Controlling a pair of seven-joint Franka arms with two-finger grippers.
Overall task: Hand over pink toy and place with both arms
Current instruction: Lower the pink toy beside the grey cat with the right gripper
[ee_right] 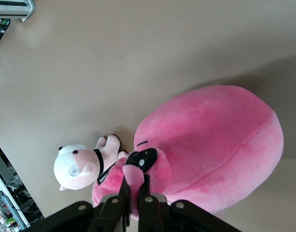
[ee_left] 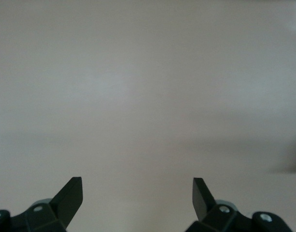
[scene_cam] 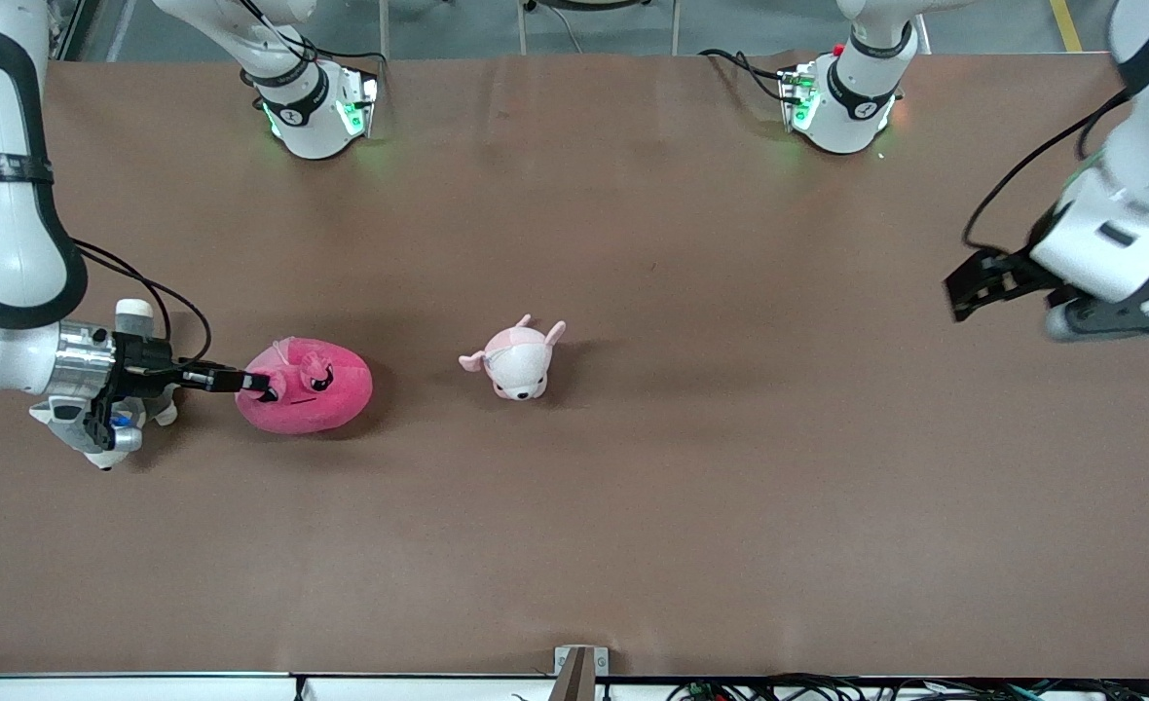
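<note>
The pink toy [scene_cam: 309,386], a round hot-pink plush with dark angry eyes, is held up above the brown table [scene_cam: 633,506] toward the right arm's end. My right gripper [scene_cam: 261,384] reaches it from the side and is shut on a fold of its plush beside the eye. In the right wrist view the fingers [ee_right: 126,189] pinch a pink flap of the pink toy [ee_right: 220,140]. My left gripper [scene_cam: 974,287] waits open and empty, raised over the left arm's end of the table. Its wrist view shows only bare table between its fingertips [ee_left: 137,195].
A small pale pink-and-white plush animal [scene_cam: 516,358] with ears stands mid-table, beside the pink toy toward the left arm's end. It also shows in the right wrist view [ee_right: 80,166]. Both arm bases [scene_cam: 316,107] [scene_cam: 842,102] stand along the table's edge farthest from the camera.
</note>
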